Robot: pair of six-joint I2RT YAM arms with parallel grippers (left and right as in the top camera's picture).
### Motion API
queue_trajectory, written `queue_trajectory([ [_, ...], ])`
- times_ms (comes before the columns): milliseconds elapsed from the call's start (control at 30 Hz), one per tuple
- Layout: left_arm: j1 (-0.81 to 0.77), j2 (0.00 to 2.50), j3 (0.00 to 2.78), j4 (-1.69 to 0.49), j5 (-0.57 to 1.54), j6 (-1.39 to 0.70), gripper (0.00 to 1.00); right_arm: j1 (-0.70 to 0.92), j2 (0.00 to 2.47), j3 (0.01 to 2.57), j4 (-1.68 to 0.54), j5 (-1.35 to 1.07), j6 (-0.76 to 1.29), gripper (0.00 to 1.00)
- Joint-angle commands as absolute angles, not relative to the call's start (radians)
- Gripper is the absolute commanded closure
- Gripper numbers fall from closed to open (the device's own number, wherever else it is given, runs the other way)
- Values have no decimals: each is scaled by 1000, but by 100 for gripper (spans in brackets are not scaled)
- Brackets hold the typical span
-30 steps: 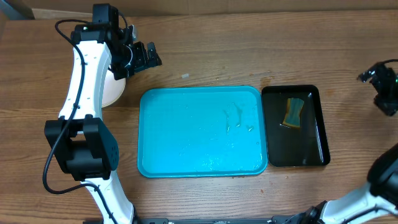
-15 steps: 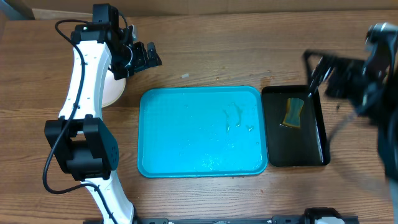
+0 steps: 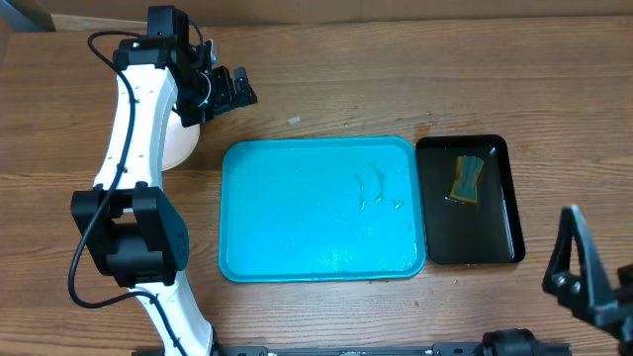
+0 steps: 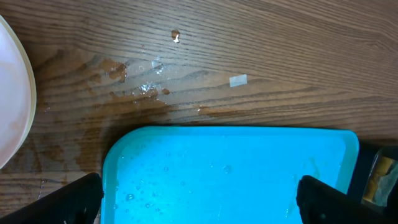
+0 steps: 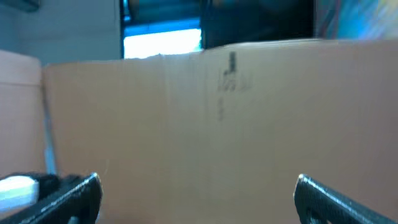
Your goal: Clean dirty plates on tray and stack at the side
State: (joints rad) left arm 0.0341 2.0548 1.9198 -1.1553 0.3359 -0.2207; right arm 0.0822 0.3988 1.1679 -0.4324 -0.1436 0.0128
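Turquoise rectangular plastic tray [image 3: 321, 210] lay wet on wooden bench [image 3: 396, 79].
Left gripper [image 4: 200, 183] spread near round white plate [image 4: 12, 106]; right gripper [image 5: 196, 186] spread.

- One turquoise tray [image 3: 297, 227].
- One black tray [image 3: 477, 235], and one sponge [image 3: 467, 178] in it.
- One white plate [image 3: 180, 143] that I can see; I cannot tell whether others lie under it.
- One small white scrap [image 4: 237, 80] on the counter [image 3: 396, 69].
- Two of my own: left end effector [image 3: 233, 89] and right end effector [image 5: 196, 190].
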Motion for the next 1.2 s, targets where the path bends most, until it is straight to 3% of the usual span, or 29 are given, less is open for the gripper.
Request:
queue_trajectory([
  [0, 32, 2046, 1946, -1155, 330, -202, 0, 45, 303, 968, -311, -121, -35, 0],
  [333, 32, 2046, 1946, -1155, 330, -202, 0, 36, 123, 471, 104, -151, -31, 0],
  [667, 32, 2046, 1946, -1155, 330, -202, 0, 35, 3, 110, 307, -151, -30, 0],
  [933, 32, 2046, 1946, -1155, 330, -202, 0, 33, 3, 7, 272, -160, -8, 0],
  [1167, 32, 2046, 1946, -1155, 330, -202, 0, 33, 3, 8, 71, -149, -8, 0],
])
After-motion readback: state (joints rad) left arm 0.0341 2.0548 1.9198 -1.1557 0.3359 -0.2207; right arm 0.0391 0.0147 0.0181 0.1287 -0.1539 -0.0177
